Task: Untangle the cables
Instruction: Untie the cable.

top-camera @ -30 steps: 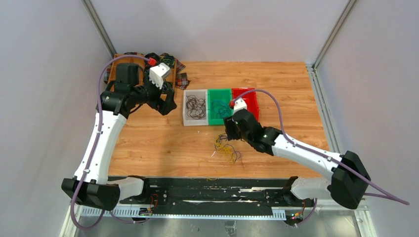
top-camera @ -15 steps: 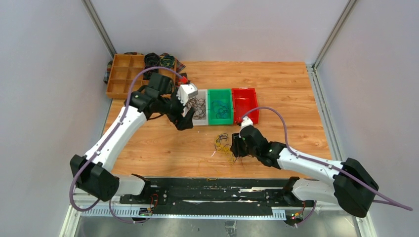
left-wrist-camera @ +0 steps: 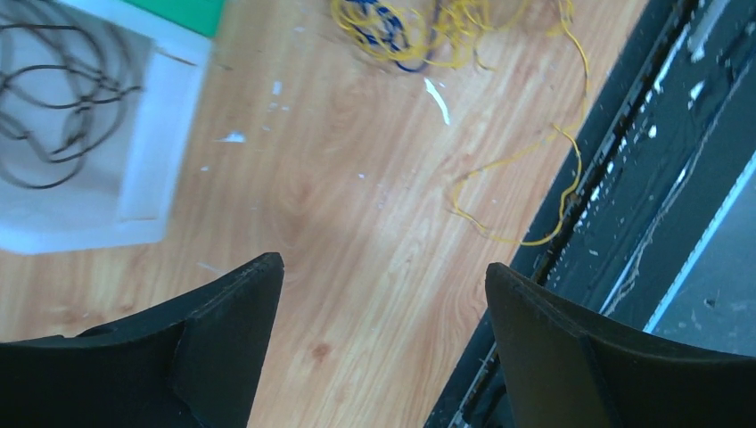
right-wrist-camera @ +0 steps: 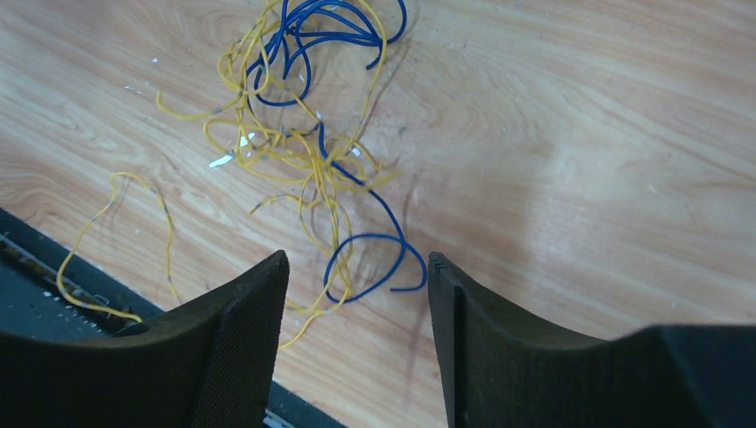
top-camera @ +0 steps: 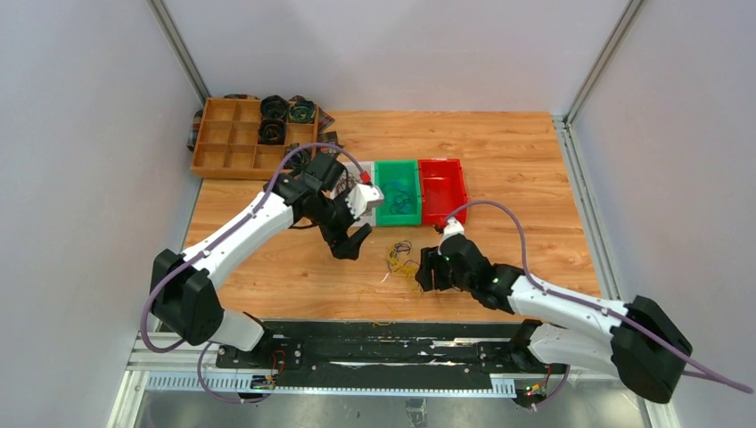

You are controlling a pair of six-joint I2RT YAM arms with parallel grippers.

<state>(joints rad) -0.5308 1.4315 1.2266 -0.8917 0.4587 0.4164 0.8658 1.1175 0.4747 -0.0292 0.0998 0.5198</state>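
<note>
A tangle of thin yellow and blue cables (top-camera: 403,257) lies on the wooden table near its front edge. My right gripper (right-wrist-camera: 357,263) hangs open just above the tangle's near side. The end loop of a blue cable (right-wrist-camera: 374,259) lies on the wood between its fingertips, and yellow strands (right-wrist-camera: 294,152) spread beyond. My left gripper (left-wrist-camera: 383,267) is open over bare wood left of the tangle (left-wrist-camera: 419,31), holding nothing. One loose yellow strand (left-wrist-camera: 535,178) trails to the table edge. Dark cables (left-wrist-camera: 53,107) lie in the white bin (left-wrist-camera: 143,152).
Behind the tangle sit a green bin (top-camera: 397,192) with cables and a red bin (top-camera: 443,187), beside the white bin. A wooden compartment tray (top-camera: 236,138) with dark coils (top-camera: 274,107) stands at the back left. The black rail (left-wrist-camera: 660,178) runs along the front edge.
My left arm moved down and toward the front edge, to just left of the tangle. My right arm drew back from the bins toward the front edge, beside the tangle.
</note>
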